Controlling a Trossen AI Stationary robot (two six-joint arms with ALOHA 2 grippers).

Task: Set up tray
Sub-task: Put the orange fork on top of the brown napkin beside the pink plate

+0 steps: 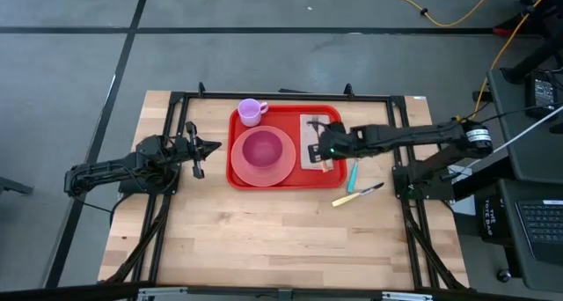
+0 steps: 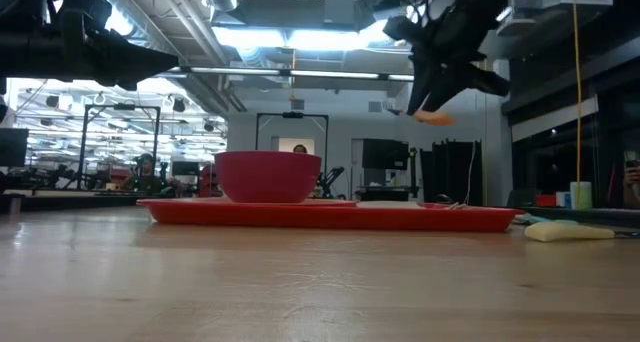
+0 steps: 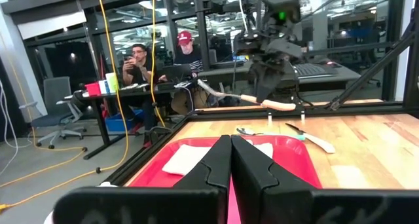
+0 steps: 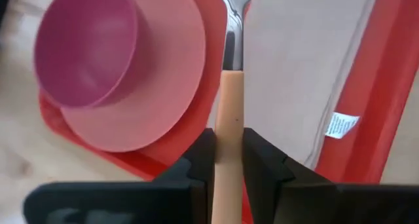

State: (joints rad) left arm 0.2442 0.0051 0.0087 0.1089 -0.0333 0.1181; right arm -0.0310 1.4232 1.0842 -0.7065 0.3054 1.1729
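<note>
The red tray [image 1: 286,114] lies at the table's middle. On it are a pink plate [image 4: 163,86] bearing a magenta bowl [image 4: 85,47], and a beige napkin [image 4: 294,73] on its right half. My right gripper [image 1: 324,150] hangs over the napkin, shut on a peach-handled metal utensil [image 4: 229,86] whose head runs out of the wrist view. My left gripper [image 1: 211,147] waits shut, left of the tray and pointing at it. My right gripper pinches the utensil's peach handle [image 4: 228,129] between its two fingers, with the handle running out forward between them. The fingers slant down from the table's right side. The utensil is lifted clear above the napkin, its handle end [image 2: 433,118] sticking out below the gripper.
A purple cup [image 1: 252,112] stands at the tray's far left corner. A teal-handled spoon [image 1: 353,174] and a cream-handled knife [image 1: 358,195] lie on the wood right of the tray. Bare wood stretches toward the near edge. Two people sit at desks beyond the table.
</note>
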